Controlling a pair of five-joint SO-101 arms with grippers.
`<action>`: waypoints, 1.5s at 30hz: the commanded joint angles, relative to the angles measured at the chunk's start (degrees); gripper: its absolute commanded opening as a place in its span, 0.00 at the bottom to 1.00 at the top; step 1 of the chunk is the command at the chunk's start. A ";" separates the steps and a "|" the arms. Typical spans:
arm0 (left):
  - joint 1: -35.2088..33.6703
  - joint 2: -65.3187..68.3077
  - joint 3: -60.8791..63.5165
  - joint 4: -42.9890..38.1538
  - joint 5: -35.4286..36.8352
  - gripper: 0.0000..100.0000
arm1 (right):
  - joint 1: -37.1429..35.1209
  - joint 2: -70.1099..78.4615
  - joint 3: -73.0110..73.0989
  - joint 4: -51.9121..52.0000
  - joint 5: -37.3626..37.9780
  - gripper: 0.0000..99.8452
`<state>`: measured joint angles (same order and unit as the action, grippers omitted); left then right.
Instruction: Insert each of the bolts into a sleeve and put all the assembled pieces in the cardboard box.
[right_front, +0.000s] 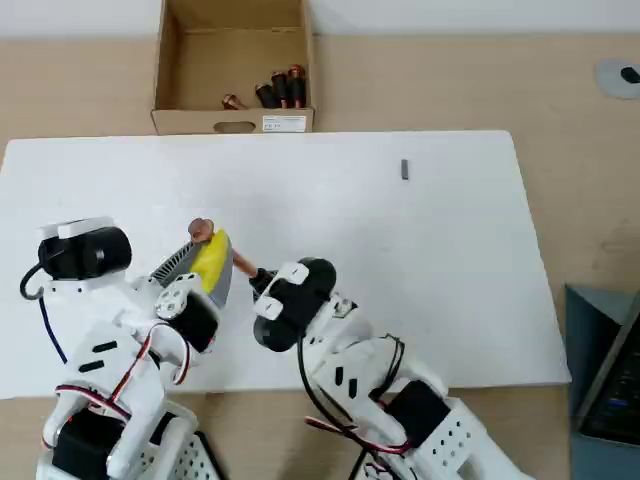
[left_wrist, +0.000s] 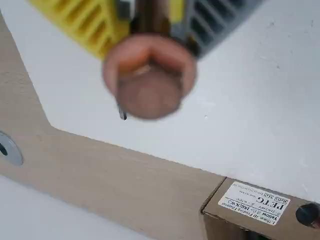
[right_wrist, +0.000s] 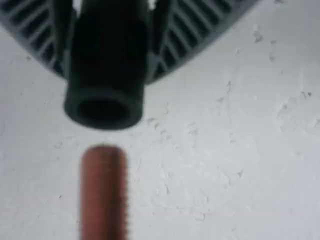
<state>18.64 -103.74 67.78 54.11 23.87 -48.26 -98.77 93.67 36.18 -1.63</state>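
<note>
Light wooden table (right_front: 80, 90). Lying on it:
- large white rectangular sheet (right_front: 420, 280), carrying one small grey bar (right_front: 405, 169), alone toward its far edge
- open brown cardboard box (right_front: 166, 60), touching the sheet's far edge
- grey round disc (right_front: 618, 77), at the table's far corner

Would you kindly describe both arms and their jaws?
The left arm and right arm are white with black motors and red and black cables. The left gripper has ribbed jaws, one yellow, one grey; the right gripper, both grey.

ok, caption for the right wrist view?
Right tool holds black tubular sleeve, mouth facing copper threaded bolt, not inserted.
</note>
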 joint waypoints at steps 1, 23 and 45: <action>0.62 -0.66 0.26 -0.18 -0.44 0.00 | -0.66 -0.40 -4.35 -1.41 0.62 0.01; 1.85 -0.57 5.19 2.99 -2.37 0.00 | -3.21 -0.40 -4.35 -1.58 3.78 0.01; 7.12 -0.57 2.20 12.22 -3.52 0.13 | -3.12 -0.40 -4.18 -1.58 3.78 0.01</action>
<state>27.25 -104.35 72.97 66.33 20.79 -51.08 -98.59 93.14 36.26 1.89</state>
